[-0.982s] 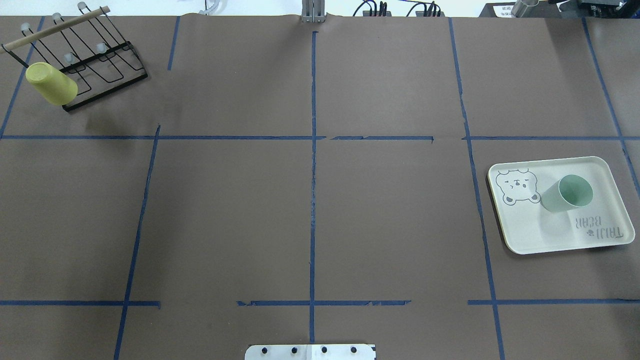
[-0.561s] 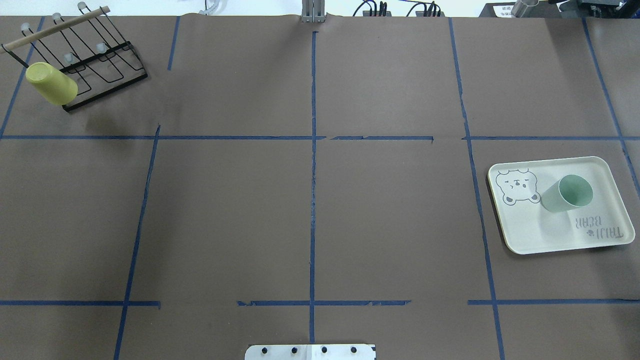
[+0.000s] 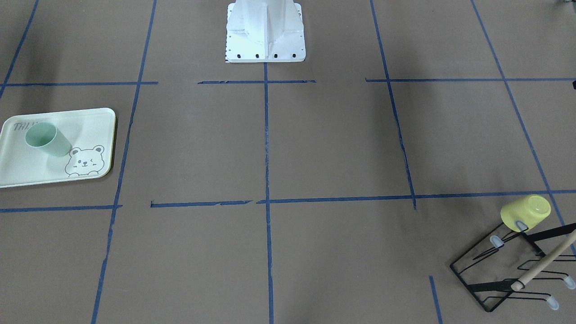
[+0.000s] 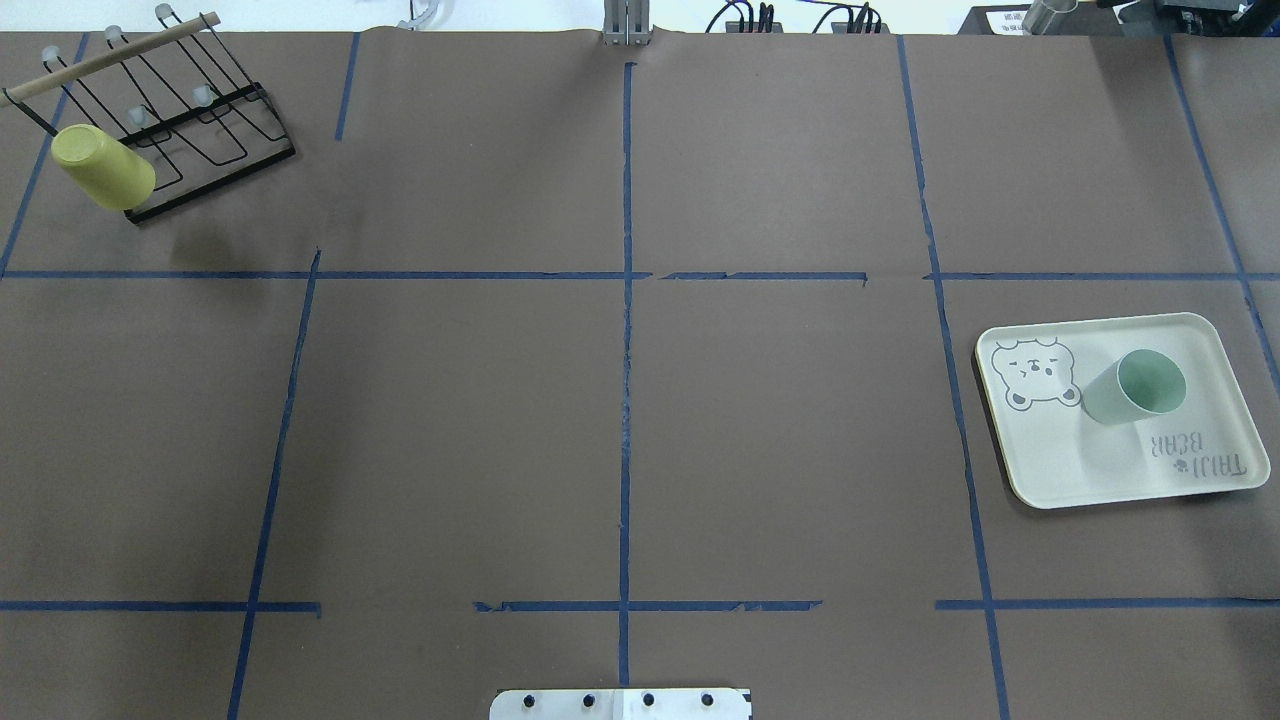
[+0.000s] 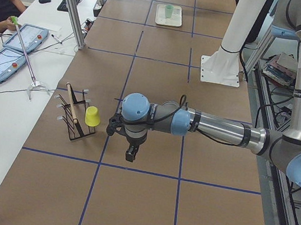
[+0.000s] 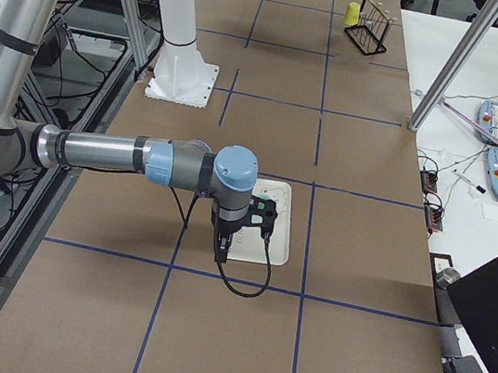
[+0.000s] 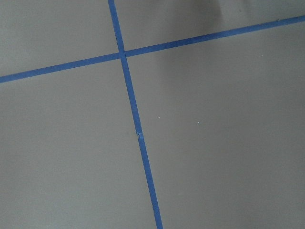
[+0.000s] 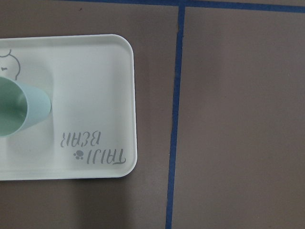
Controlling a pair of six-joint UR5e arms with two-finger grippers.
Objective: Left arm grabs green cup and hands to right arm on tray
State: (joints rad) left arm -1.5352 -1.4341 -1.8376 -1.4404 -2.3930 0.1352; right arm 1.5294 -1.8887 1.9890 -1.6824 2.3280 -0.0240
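Note:
The green cup (image 4: 1135, 388) stands upright, mouth up, on the tray (image 4: 1100, 460) at the table's right side; it also shows in the front view (image 3: 47, 140) and at the left edge of the right wrist view (image 8: 19, 112). Neither gripper touches it. The left gripper (image 5: 131, 154) points down over bare table near the rack. The right gripper (image 6: 223, 250) points down over the tray's edge (image 6: 279, 238). Both show only in the side views, so I cannot tell if they are open or shut. The left wrist view shows only table and blue tape.
A yellow cup (image 4: 103, 167) hangs upside down on a black wire rack (image 4: 200, 130) at the far left corner. Blue tape lines divide the brown table. The robot's white base plate (image 4: 620, 704) sits at the near middle edge.

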